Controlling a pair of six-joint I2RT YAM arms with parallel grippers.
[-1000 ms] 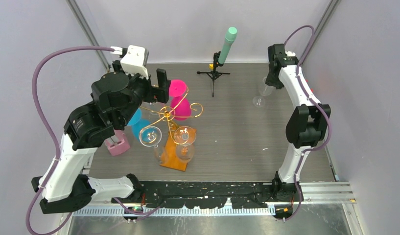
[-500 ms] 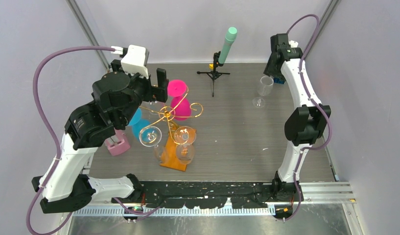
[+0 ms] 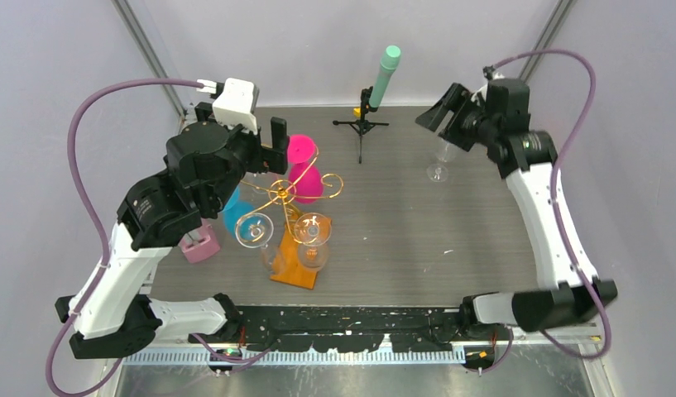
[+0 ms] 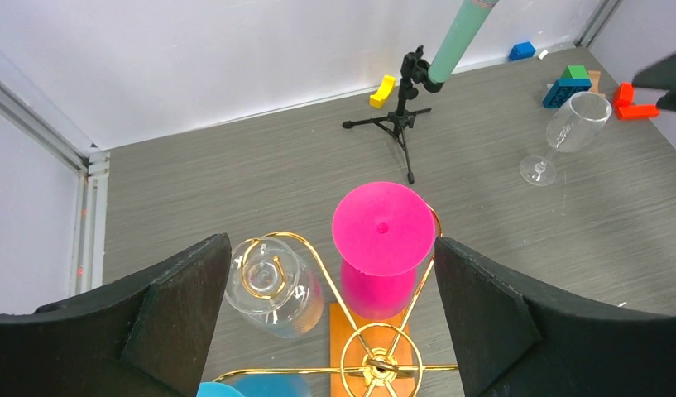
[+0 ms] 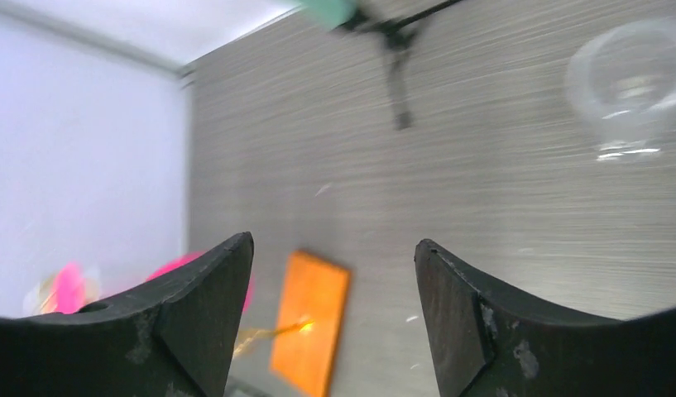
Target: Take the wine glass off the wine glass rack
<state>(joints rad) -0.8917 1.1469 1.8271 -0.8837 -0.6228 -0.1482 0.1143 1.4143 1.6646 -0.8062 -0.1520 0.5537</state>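
Observation:
The wine glass rack (image 3: 286, 195), gold wire on an orange base (image 3: 291, 266), stands left of centre with several glasses hung upside down: pink (image 3: 300, 150), blue (image 3: 232, 210) and clear (image 3: 311, 229). My left gripper (image 3: 272, 145) hovers open above it; in the left wrist view its jaws (image 4: 330, 244) straddle a pink glass foot (image 4: 382, 227), apart from it, beside a hanging clear glass (image 4: 272, 285). One clear wine glass (image 3: 440, 160) stands upright on the table at the back right. My right gripper (image 3: 438, 110) is open and empty, raised just above it.
A black tripod with a mint-green cylinder (image 3: 376, 93) stands at the back centre. A pink block (image 3: 200, 245) lies left of the rack. Small coloured blocks (image 4: 570, 83) and a yellow piece (image 4: 382, 89) sit along the back wall. Side walls close in on both arms.
My right gripper opened and let go of the clear wine glass, which stays standing on the table; that arm lifted away and turned toward the rack. My left arm barely shifted.

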